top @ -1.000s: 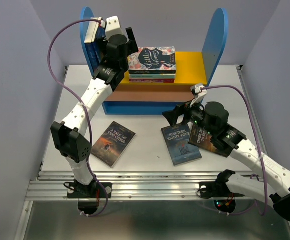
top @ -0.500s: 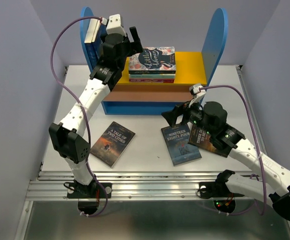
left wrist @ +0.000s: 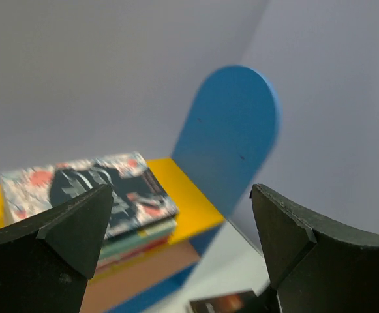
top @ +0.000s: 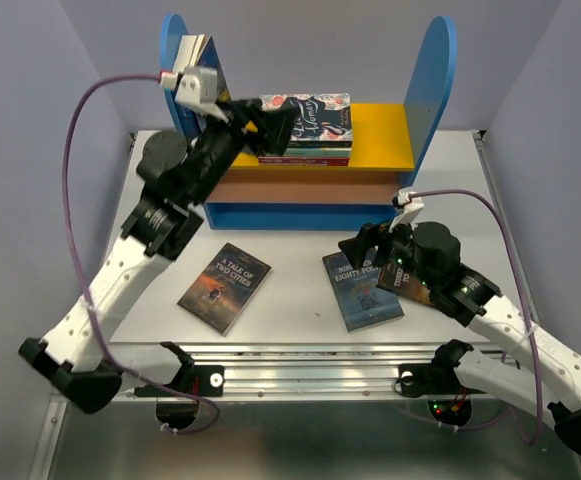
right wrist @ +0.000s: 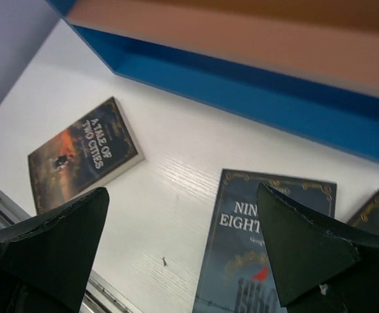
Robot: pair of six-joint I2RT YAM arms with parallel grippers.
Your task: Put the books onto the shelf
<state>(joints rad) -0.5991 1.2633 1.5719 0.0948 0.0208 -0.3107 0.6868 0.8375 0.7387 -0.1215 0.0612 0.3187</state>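
Top view: the shelf [top: 432,75] stands at the upper centre of the worktop [top: 290,300]. Some books [top: 202,52] already stand upright against its left panel, beside a flat stack [top: 305,118] on the yellow board. Three books lie flat below the shelf: Two Cities [top: 224,287] at lower left, Eighty-Four [top: 365,295] at lower centre-right, and Three Days [top: 398,283] just beside it, partly under the right arm. The left pincer [top: 270,120] hangs released and empty over the stack. The right pincer [top: 360,250], also released, hovers above Eighty-Four's top edge.

Left wrist view: the fingers stand wide with nothing between them. The stack shows at lower left, the blue panel at centre right.

Right wrist view: Eighty-Four lies at bottom centre between the spread fingers, with Two Cities at left and a corner of Three Days at far right.

The step seems to be picking up Two Cities. It is thin and lies flat, so one finger should probably catch a free edge and tip the book up before the pincer closes.
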